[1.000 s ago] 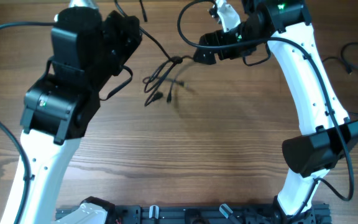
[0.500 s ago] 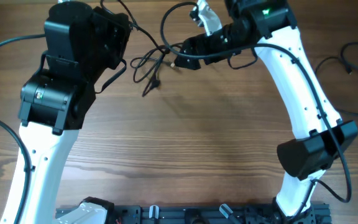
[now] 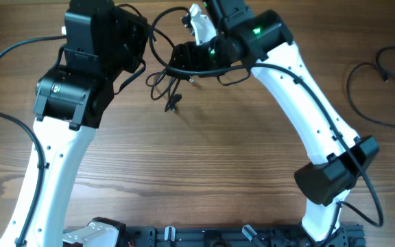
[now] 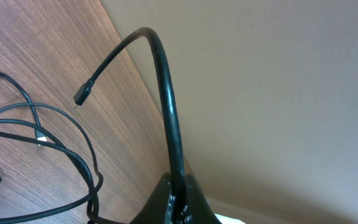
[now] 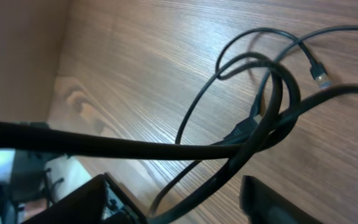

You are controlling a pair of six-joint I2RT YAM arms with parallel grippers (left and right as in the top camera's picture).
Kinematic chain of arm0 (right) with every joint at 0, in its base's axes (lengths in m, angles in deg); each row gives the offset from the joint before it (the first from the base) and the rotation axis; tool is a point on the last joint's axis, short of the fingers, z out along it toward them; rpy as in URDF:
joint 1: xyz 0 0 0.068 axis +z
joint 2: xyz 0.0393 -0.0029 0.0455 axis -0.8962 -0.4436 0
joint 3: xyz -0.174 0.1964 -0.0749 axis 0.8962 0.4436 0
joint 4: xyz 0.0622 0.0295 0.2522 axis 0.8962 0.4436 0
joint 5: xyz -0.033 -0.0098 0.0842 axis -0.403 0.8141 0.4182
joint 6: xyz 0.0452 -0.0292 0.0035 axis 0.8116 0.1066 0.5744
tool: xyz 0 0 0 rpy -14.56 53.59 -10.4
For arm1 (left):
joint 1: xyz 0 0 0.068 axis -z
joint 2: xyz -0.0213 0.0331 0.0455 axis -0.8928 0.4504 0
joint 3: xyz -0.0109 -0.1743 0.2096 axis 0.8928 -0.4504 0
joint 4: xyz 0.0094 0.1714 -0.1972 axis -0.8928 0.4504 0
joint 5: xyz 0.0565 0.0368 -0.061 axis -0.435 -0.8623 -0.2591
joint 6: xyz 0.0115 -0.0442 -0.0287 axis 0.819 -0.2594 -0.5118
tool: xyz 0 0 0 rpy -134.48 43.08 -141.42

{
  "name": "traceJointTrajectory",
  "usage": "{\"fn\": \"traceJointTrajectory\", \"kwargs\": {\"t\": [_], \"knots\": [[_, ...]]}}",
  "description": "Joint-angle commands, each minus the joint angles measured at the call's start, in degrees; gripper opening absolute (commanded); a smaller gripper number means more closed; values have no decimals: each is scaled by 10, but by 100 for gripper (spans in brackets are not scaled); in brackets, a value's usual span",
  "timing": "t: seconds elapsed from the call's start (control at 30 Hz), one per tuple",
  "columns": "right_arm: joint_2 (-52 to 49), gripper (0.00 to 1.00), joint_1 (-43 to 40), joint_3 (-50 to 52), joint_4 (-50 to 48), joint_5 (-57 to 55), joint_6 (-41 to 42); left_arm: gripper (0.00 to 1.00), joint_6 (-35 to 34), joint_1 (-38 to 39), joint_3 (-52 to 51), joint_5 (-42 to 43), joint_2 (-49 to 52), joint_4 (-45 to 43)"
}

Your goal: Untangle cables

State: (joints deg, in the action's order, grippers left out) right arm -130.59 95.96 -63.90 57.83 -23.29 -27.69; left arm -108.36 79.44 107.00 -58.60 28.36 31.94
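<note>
Left claw (image 4: pixel 174 194): closed together on one of the thin black flexible cables (image 3: pixel 164 77). The cord rises out of the dark tip, arches over and ends in a small plug (image 4: pixel 82 95) held off the surface.
Right claw (image 5: pixel 179 186): fingers (image 5: pixel 107 196) stand apart, with several loops of the cables running through the gap. Whether either finger touches them I cannot tell.
Cables: a tangled bunch at the far middle of the worktop, between the two claws. Loose loops cross over one another, and one end dangles toward the near side.
Worktop: brown wood-grain worktop (image 3: pixel 218 158), matte, with a faint shadow just beside the tangle.
Room: a plain beige wall (image 4: pixel 278 93) meets the far edge of the worktop in the left wrist view.
Left arm: the white-and-black left arm (image 3: pixel 46 158) rises from the near-left corner. Its bulky black wrist housing sits over the far left, turned toward the tangle.
Right arm: the white-and-black right arm (image 3: pixel 307 103) starts at the near right and bends at a black elbow. It stretches diagonally across to the far middle, with a green light glowing on its black wrist.
Base: a black mounting rail (image 3: pixel 218 237) runs along the near edge between the two arm bases.
</note>
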Motion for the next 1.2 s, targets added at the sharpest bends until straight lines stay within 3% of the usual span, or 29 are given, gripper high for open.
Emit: {"fn": "traceJointTrajectory", "kwargs": {"t": [0.0, 0.23, 0.43, 0.6, 0.87, 1.17], "knots": [[0, 44, 5, 3, -4, -53, 35, 4, -10, -4, 8, -5, 0, -4], [-13, 4, 1, 4, -18, -95, 42, 4, -23, -4, 8, -5, 0, 0], [77, 4, -72, 4, -32, -49, -15, 4, -18, -4, 8, -12, 4, 43], [162, 4, -221, 4, -16, -30, -16, 4, 89, -4, 8, -13, 5, 59], [174, 4, -383, 4, 7, 23, -30, 4, 116, -50, 8, -166, 5, 148], [148, 4, -402, 4, 133, -325, 6, 4, 144, -162, 8, -192, 14, 200]]}}
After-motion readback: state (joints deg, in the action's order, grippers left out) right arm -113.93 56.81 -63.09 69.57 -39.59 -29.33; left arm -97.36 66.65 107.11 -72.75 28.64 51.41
